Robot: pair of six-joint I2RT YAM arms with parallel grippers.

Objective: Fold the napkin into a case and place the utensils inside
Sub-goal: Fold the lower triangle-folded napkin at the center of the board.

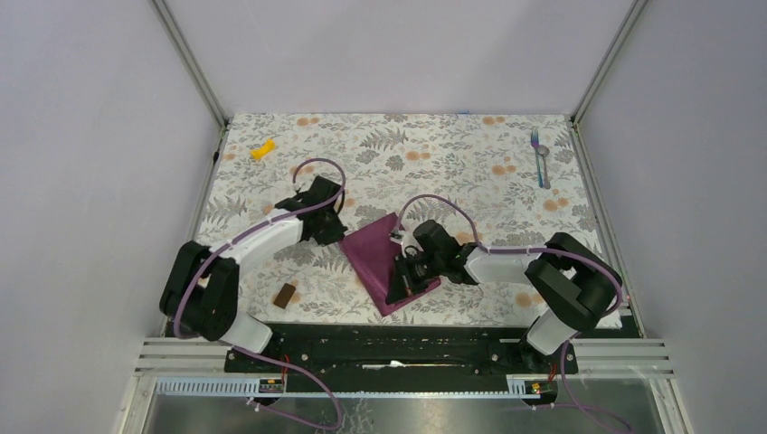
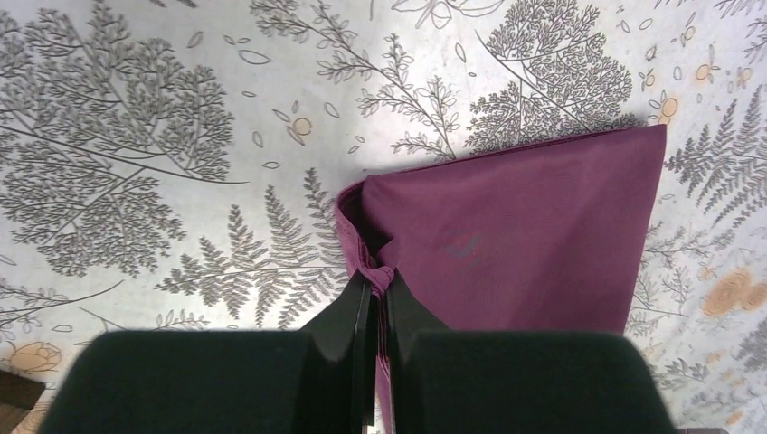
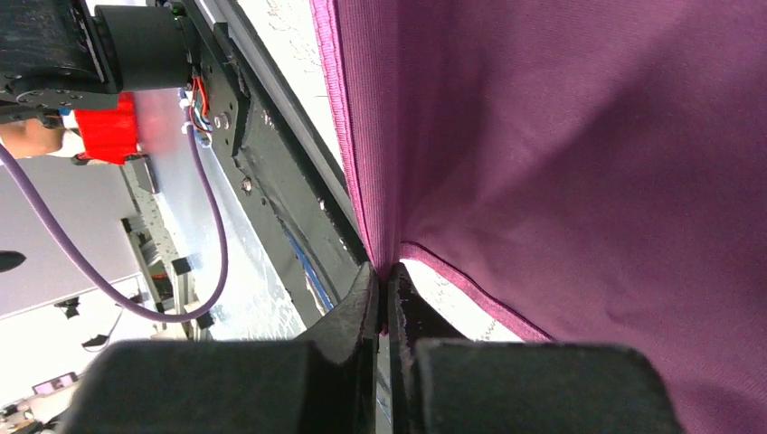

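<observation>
The plum-magenta napkin (image 1: 375, 258) lies folded in the middle of the table, with both grippers on it. My left gripper (image 1: 336, 233) is shut on its left corner, pinching bunched cloth (image 2: 380, 276). My right gripper (image 1: 404, 276) is shut on the napkin's near right edge and holds it lifted, so the cloth (image 3: 561, 163) hangs in front of the wrist camera. The fork (image 1: 535, 145) and spoon (image 1: 542, 167) lie side by side at the far right of the table, away from both grippers.
A small yellow piece (image 1: 262, 149) lies at the far left. A small brown block (image 1: 285, 295) sits near the left arm at the front. The table's black front rail (image 1: 389, 348) runs close below the napkin. Grey walls close in the sides.
</observation>
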